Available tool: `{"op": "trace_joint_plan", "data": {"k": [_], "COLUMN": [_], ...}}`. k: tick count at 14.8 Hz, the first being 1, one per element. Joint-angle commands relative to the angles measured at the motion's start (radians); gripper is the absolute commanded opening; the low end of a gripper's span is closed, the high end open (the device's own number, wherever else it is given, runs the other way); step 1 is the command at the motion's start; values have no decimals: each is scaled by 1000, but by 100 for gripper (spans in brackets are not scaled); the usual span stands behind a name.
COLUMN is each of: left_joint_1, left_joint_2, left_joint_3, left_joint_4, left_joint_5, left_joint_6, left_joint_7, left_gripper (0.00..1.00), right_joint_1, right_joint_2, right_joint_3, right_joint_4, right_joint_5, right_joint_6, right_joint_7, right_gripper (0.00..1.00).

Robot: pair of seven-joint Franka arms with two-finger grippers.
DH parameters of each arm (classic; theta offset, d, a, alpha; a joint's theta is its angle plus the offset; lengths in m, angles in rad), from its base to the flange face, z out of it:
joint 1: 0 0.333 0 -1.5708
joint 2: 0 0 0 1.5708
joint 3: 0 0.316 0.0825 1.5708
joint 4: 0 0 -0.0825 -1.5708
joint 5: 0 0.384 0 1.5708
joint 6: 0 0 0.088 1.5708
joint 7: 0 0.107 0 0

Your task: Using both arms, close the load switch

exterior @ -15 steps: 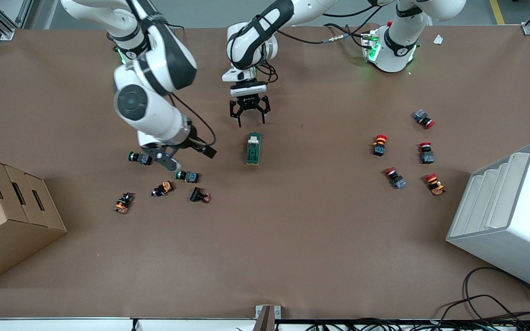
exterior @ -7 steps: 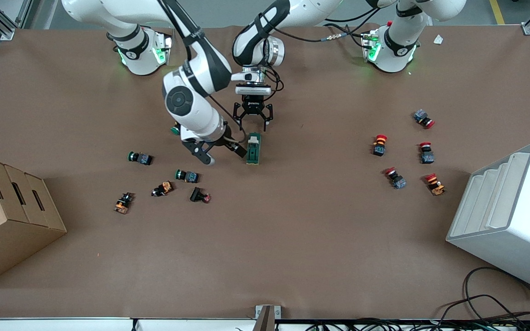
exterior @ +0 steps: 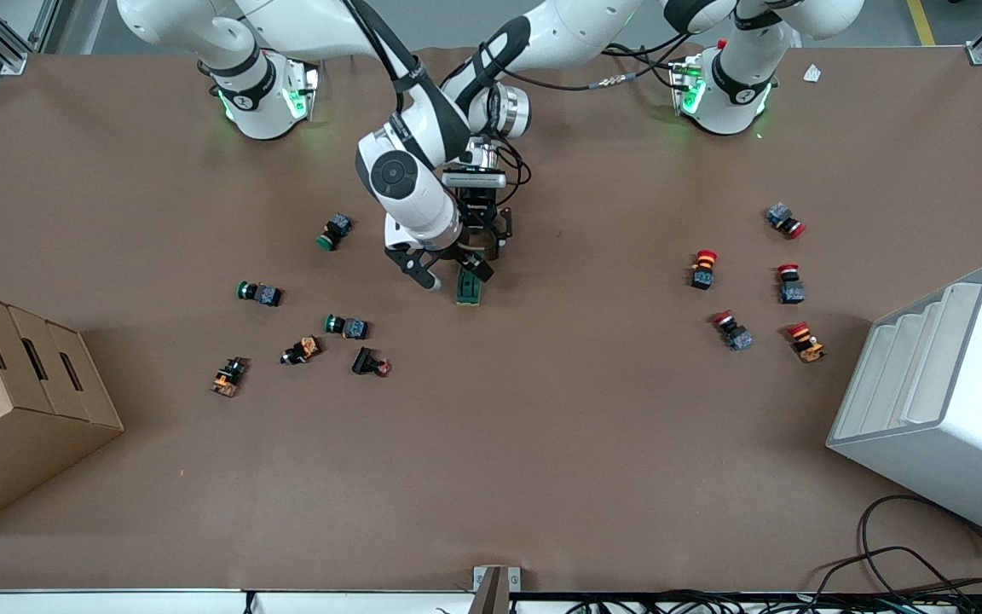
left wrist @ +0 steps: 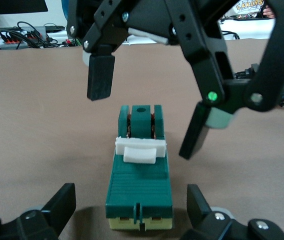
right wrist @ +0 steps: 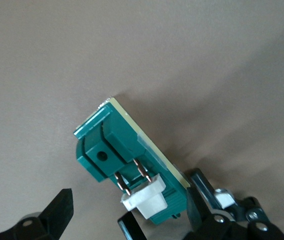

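The load switch (exterior: pixel 469 290) is a dark-green block with a cream base, lying mid-table. In the left wrist view it (left wrist: pixel 140 185) shows its white lever (left wrist: pixel 140 149) on top. My left gripper (exterior: pixel 480 249) is open and low at the switch's end farther from the front camera, its fingers (left wrist: pixel 61 205) on either side. My right gripper (exterior: pixel 453 271) is open just above the switch, its fingers (left wrist: pixel 100 77) either side of the lever. In the right wrist view the lever (right wrist: pixel 147 200) on copper blades lies between the open right gripper's (right wrist: pixel 129 207) fingers.
Green-capped and other push buttons (exterior: pixel 346 325) lie toward the right arm's end, one (exterior: pixel 333 230) close to the arms. Red-capped buttons (exterior: pixel 702 268) lie toward the left arm's end. A cardboard box (exterior: pixel 14 401) and a white rack (exterior: pixel 943 401) stand at the table's two ends.
My right arm has swung from the green push buttons over to the load switch. My left gripper has come down to the switch's end. Both stay open.
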State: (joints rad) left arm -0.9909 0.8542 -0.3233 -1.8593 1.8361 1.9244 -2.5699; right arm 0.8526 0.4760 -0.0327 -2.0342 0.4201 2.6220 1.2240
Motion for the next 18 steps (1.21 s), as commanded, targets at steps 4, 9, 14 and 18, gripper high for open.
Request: {"op": "trace_joint_plan", "data": {"k": [4,9,14,18], "left_joint_1": [-6,-11,-11,-11], "left_joint_2": [59,66,68,68], "left_joint_3": [0,0,0,0], "left_joint_4": [43,45,43,45], "left_joint_5": [38,38,38,38], "left_joint_6": [-51,-56,-58,-58], "left_joint_7": [-3,-3,-3,-3], "left_gripper": [98,99,99,99], "right_joint_1": [31,52,63,52], "right_joint_2": [-4,16,53,69], "right_joint_3": [-10,-10,-10,-12], "right_joint_4": [-15,-8,12,52], "right_joint_5": [57,118,132,134], "right_joint_6": [9,61,90,90], "right_joint_7": [15,15,15,14], "right_gripper": [100,100,100,100]}}
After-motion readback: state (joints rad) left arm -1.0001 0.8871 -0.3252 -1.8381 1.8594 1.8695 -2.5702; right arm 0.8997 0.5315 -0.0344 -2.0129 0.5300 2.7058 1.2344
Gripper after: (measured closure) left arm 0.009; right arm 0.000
